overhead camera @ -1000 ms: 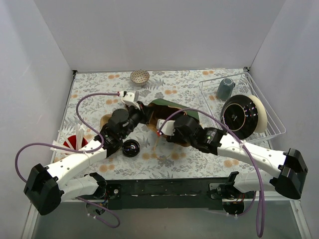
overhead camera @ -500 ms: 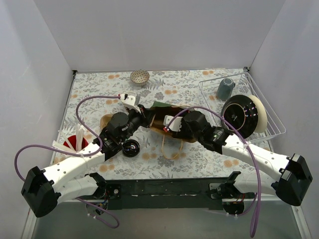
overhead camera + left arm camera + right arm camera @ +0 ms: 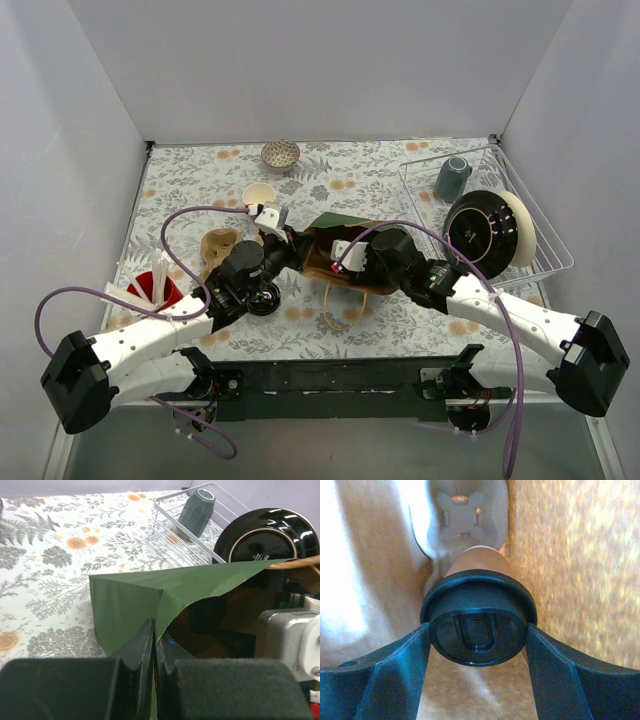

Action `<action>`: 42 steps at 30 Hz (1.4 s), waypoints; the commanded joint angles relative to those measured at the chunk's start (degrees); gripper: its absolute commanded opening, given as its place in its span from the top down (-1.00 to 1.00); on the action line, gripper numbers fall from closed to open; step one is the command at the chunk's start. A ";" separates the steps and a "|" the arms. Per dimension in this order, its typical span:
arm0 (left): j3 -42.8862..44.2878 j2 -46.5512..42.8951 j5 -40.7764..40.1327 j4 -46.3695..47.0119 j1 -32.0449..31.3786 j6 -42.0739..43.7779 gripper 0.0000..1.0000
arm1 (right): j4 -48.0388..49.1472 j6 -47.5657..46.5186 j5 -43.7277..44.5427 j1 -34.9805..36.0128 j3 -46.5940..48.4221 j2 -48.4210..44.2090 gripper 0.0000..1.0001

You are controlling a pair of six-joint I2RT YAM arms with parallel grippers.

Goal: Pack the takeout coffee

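Note:
The takeout coffee, a tan cup with a black sip lid, sits between my right gripper's fingers, which press on the lid from both sides. Brown paper surrounds it, so it is inside the green paper bag. In the top view the cup is hidden, and my right gripper reaches into the bag's mouth. My left gripper is shut on the bag's green upper edge and holds the mouth up. It also shows in the top view.
A spare black lid lies by the left arm, with the bag's handle loop on the table. An empty tan cup, a tan piece, a red cup and a patterned bowl stand left and back. A wire rack at right holds a mug and black plate.
My right gripper has shifted slightly right in the bag's mouth. My left gripper has shifted right and nearer with the bag's edge, uncovering the empty tan cup behind it.

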 commanded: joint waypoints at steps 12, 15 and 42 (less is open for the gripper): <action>0.94 -4.55 -6.14 0.64 -3.56 5.99 1.00 | -7.78 1.04 1.62 -0.51 0.76 -2.70 0.55; 0.94 -4.38 -7.19 0.64 -4.62 7.48 1.00 | -7.52 1.74 1.62 -0.51 -0.21 -2.87 0.56; -0.47 -1.66 -14.67 5.65 -3.74 14.96 1.00 | 2.32 -4.58 1.27 -3.32 3.56 3.36 0.60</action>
